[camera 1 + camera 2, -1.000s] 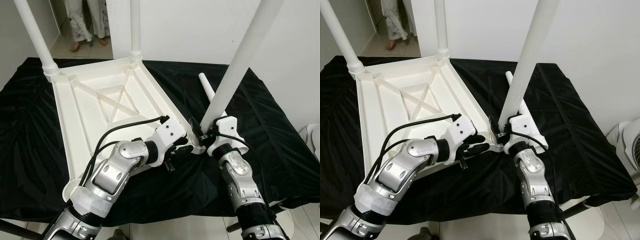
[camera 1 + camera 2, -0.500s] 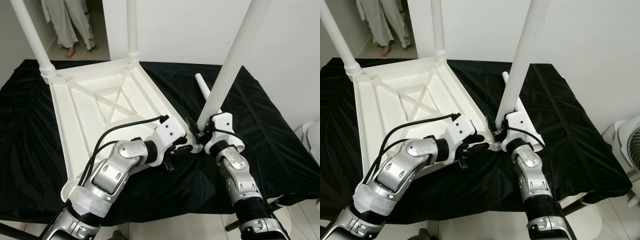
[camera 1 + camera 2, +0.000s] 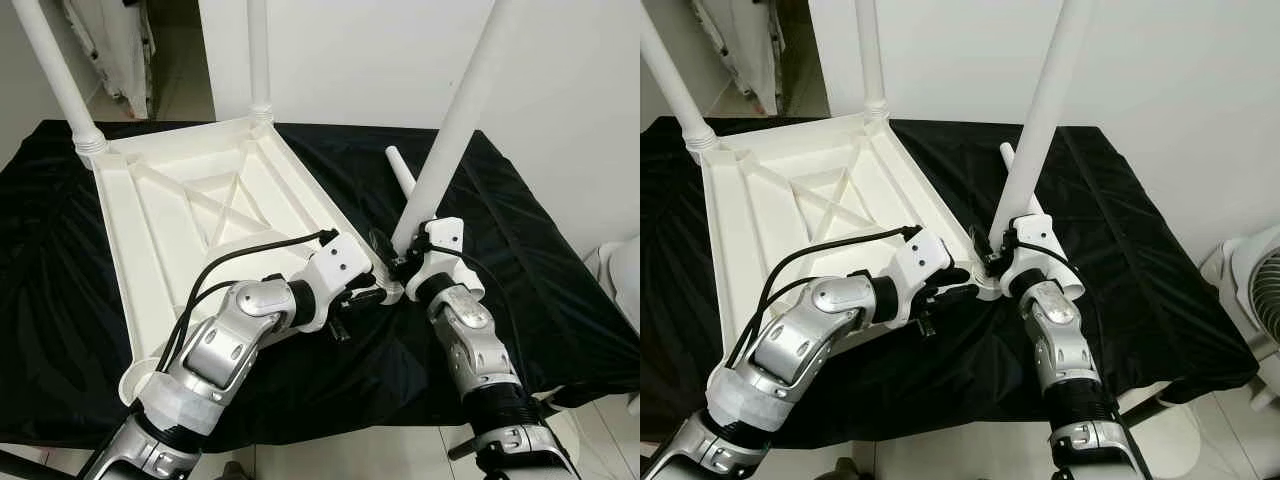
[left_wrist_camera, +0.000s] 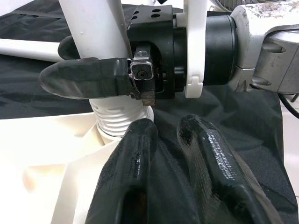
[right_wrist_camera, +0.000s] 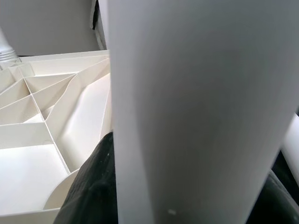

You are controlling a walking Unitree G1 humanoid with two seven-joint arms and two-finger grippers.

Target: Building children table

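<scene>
White plastic tabletop (image 3: 190, 220) lies upside down on a black cloth (image 3: 520, 250), with its ribbed underside facing up. 2 legs already stand in the 2 far corners: a far left leg (image 3: 55, 75) and a far middle leg (image 3: 258, 60). The right gripper (image 3: 398, 262) is closed around the bottom part of a 3rd leg (image 3: 455, 120), which leans a little and sits with its threaded end at the near right corner socket (image 4: 117, 123) of the tabletop. In the left wrist view, one black finger (image 4: 86, 77) of the right gripper presses on the side of this leg, just above the threads. The left gripper (image 3: 362, 298) rests at the same corner, its 2 fingers (image 4: 126, 172) close together with a narrow gap, holding nothing. A 4th leg (image 3: 402, 172) lies flat on the cloth behind the right gripper.
</scene>
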